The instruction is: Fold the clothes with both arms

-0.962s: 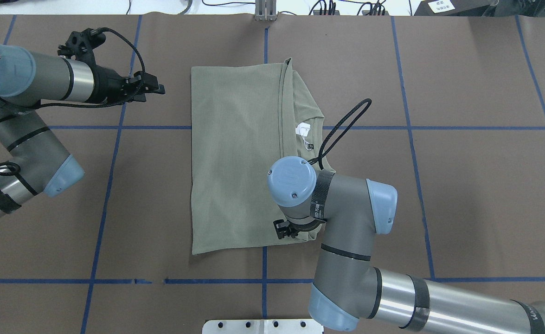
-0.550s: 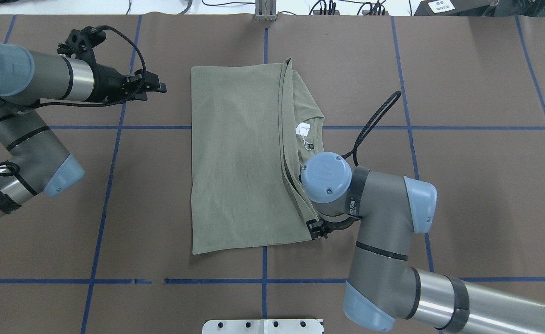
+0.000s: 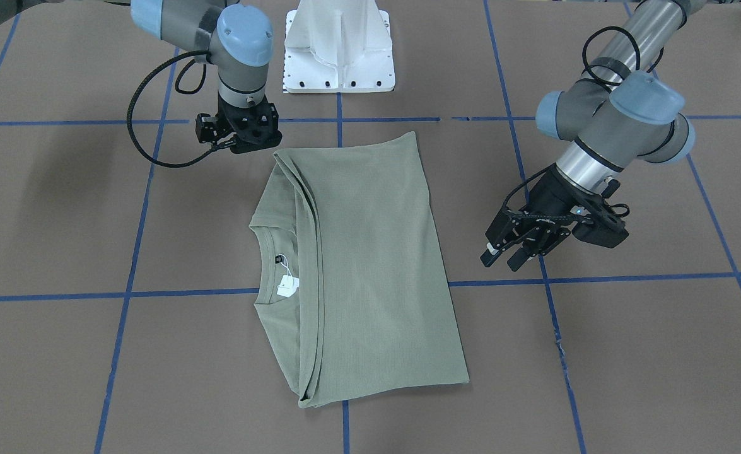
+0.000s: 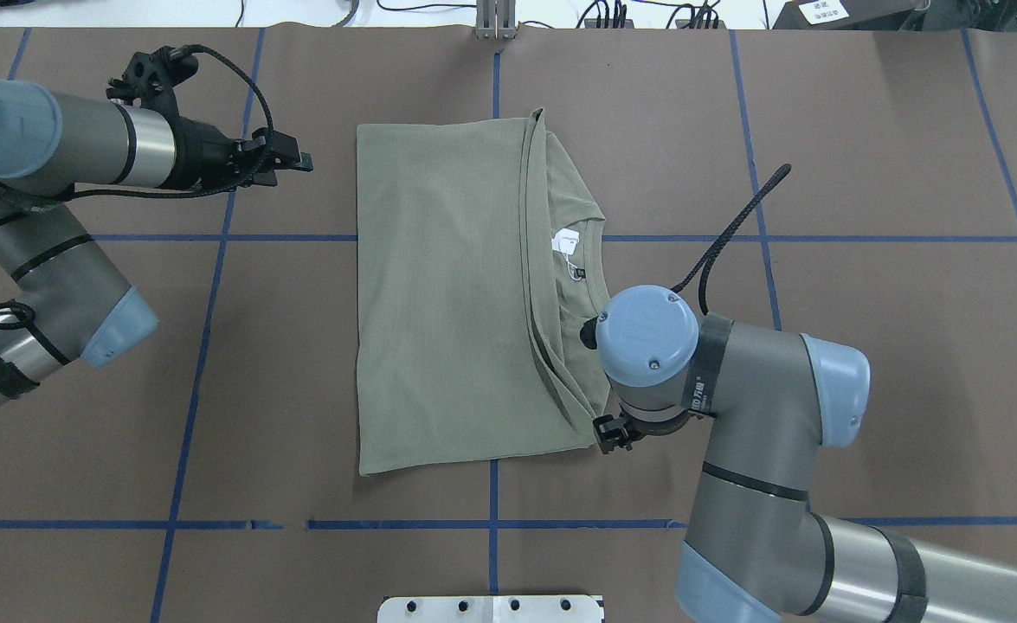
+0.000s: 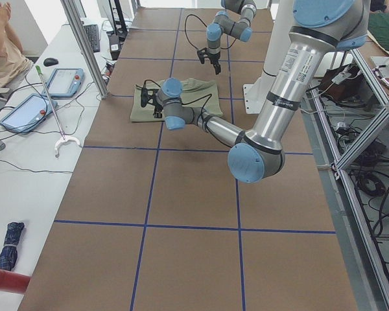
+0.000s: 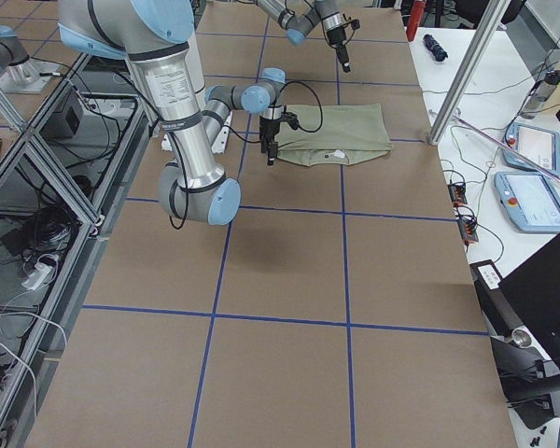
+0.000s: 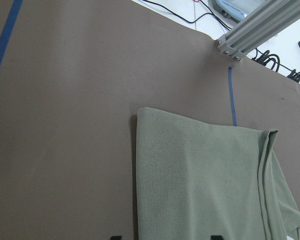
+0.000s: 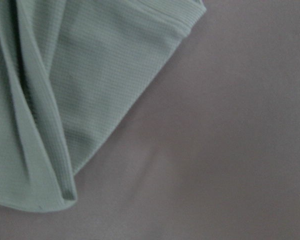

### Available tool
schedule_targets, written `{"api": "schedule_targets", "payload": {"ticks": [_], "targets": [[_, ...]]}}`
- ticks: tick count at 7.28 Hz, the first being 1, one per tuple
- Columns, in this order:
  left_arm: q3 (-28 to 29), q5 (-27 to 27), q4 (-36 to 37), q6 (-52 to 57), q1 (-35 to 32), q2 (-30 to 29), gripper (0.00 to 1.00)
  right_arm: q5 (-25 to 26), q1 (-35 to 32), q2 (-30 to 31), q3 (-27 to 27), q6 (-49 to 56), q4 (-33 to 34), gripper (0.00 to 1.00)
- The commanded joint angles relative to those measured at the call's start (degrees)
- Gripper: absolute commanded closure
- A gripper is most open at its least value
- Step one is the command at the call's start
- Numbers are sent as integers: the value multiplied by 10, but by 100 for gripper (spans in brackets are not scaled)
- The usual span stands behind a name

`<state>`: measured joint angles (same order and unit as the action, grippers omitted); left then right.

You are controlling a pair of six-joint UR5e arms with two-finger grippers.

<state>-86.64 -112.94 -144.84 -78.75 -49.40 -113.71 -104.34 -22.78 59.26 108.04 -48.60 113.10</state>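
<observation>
Left gripper fingers spread, empty; right gripper fingers spread, empty, just beside shirt corner. It could snag one layer, undoing the fold.

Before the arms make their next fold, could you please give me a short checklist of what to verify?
1. Shirt lying flat on the table: ok.
2. Left claw open and clear of the cloth: ok.
3. Right claw off the cloth, beside a shirt corner: ok.
4. Right claw open: ok.
5. Layers lined up: not ok, the collar side with the tag sticks out past the top layer.
</observation>
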Motion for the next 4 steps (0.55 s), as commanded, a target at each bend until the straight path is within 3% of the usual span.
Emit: {"api": "schedule_targets", "payload": {"ticks": [1, 4], "targets": [[-4, 0, 0, 0, 0, 4, 33, 2, -13, -71, -52, 0, -4, 0], [-15, -5, 0, 0, 0, 14, 33, 1, -24, -107, -137, 0, -82, 0]]}}
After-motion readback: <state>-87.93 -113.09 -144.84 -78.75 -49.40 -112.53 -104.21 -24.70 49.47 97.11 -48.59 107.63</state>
